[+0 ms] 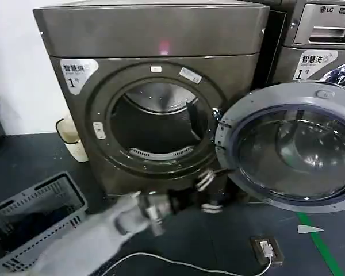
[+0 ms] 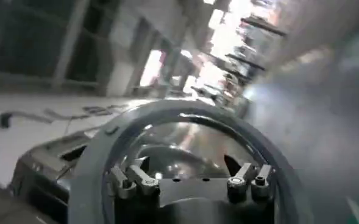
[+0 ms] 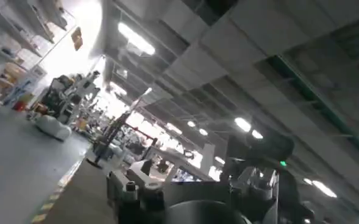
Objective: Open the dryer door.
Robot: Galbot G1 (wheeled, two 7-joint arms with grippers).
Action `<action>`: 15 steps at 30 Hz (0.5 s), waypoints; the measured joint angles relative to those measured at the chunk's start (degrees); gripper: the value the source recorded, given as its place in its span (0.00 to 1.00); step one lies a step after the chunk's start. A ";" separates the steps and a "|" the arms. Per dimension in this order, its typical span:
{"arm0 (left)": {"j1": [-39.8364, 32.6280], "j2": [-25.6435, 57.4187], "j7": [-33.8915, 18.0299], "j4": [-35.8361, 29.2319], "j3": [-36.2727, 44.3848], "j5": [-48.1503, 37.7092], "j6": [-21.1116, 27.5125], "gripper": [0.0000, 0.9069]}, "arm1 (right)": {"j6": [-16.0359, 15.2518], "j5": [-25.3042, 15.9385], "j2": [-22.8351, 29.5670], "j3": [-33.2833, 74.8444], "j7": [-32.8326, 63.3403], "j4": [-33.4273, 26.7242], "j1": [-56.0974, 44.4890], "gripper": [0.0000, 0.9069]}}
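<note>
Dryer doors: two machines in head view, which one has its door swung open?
The nearer grey one: its dryer door hangs wide open, drum exposed. The LG machine behind is shut. Left claw sits by the nearer one.

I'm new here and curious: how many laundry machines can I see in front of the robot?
2. The dryer stands in the middle with its dryer door swung open to the right. The LG machine stands behind that door. Others may be out of frame.
</note>
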 joint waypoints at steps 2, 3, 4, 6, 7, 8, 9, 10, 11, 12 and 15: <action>0.91 3.13 -0.05 -0.04 -2.78 5.57 -3.46 1.00 | -0.01 -0.20 -0.57 -0.30 -0.30 -0.44 0.31 1.00; 1.36 4.75 -0.87 -0.09 -4.30 8.35 -4.70 1.00 | -0.06 -0.35 -0.78 -0.46 -0.42 -0.57 0.45 1.00; 1.77 6.30 -1.53 -0.24 -5.78 11.03 -4.92 1.00 | -0.15 -0.52 -0.99 -0.65 -0.59 -0.65 0.65 1.00; 2.73 9.59 -2.42 -0.40 -8.56 16.04 -4.95 1.00 | -0.23 -0.63 -1.26 -0.98 -0.92 -0.71 1.00 1.00; 3.16 11.07 -2.78 -0.39 -9.78 18.33 -4.94 1.00 | -0.25 -0.63 -1.33 -1.13 -1.11 -0.71 1.22 1.00; 3.64 12.66 -3.43 -0.18 -11.09 21.14 -4.97 1.00 | -0.32 -0.62 -1.36 -1.29 -1.28 -0.71 1.41 1.00; 4.18 14.23 -4.99 0.19 -12.44 24.34 -4.95 1.00 | -0.36 -0.59 -1.36 -1.54 -1.48 -0.69 1.55 1.00; 4.84 15.78 -7.15 0.40 -13.86 28.11 -4.95 1.00 | -0.34 -0.58 -1.36 -1.69 -1.67 -0.67 1.59 1.00; 5.32 17.26 -9.03 0.62 -15.15 31.63 -4.95 1.00 | -0.22 -0.51 -1.36 -1.82 -2.07 -0.57 1.63 1.00; 5.58 18.74 -11.36 0.94 -16.32 35.43 -4.95 1.00 | -0.11 -0.37 -1.36 -1.92 -2.41 -0.38 1.63 1.00; 6.07 22.93 -16.71 2.19 -18.35 46.64 -4.89 1.00 | 0.70 -0.17 -1.36 -2.32 -3.05 -0.19 1.70 1.00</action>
